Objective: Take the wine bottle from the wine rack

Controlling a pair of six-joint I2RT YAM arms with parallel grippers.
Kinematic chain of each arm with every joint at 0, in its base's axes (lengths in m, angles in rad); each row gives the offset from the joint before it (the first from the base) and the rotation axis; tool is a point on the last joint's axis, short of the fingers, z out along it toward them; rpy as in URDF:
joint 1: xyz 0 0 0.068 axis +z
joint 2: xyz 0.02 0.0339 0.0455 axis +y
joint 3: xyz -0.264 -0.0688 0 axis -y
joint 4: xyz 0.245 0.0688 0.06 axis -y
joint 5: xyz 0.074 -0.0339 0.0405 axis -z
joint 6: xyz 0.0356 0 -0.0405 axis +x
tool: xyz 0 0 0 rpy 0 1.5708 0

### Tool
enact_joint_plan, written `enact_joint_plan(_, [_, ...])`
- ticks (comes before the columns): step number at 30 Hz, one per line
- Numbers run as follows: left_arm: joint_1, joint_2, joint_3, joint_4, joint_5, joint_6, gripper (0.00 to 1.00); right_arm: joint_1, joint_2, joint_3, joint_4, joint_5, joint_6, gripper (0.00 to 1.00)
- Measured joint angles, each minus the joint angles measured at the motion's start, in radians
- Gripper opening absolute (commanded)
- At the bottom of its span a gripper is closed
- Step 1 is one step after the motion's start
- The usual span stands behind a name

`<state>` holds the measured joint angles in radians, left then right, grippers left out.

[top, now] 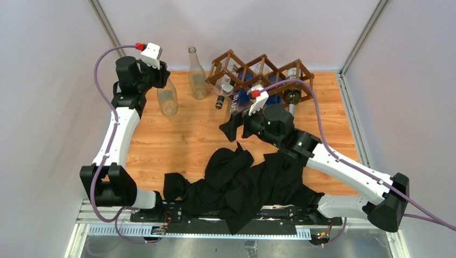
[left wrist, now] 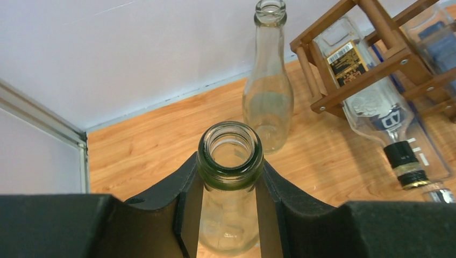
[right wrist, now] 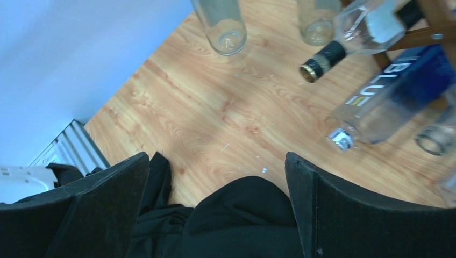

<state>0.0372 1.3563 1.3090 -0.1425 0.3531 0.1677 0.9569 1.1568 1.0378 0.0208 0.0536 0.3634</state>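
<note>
The wine rack, a dark brown lattice, stands at the back of the table and also shows in the left wrist view. It holds a clear bottle with a black cap, a blue bottle and a bottle with a dark neck, all slanting toward the table. My left gripper is shut on the neck of a clear bottle that stands upright left of the rack. My right gripper is open and empty, in front of the rack over a black cloth.
A second clear bottle stands upright between the held bottle and the rack. The black cloth lies heaped across the near middle of the wooden table. White walls close the back and both sides.
</note>
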Motion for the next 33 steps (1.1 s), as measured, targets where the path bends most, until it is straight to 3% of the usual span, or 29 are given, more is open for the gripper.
enact_joint_plan(12, [0.0,0.201,0.025,0.139,0.001,0.027,0.0,-0.177,0.001,0.156,-0.228,-0.001,0.024,1.0])
enact_joint_plan(33, [0.006,0.47,0.243,0.298,0.012,-0.073,0.0,-0.292,0.077,0.16,-0.279,-0.028,0.068,1.0])
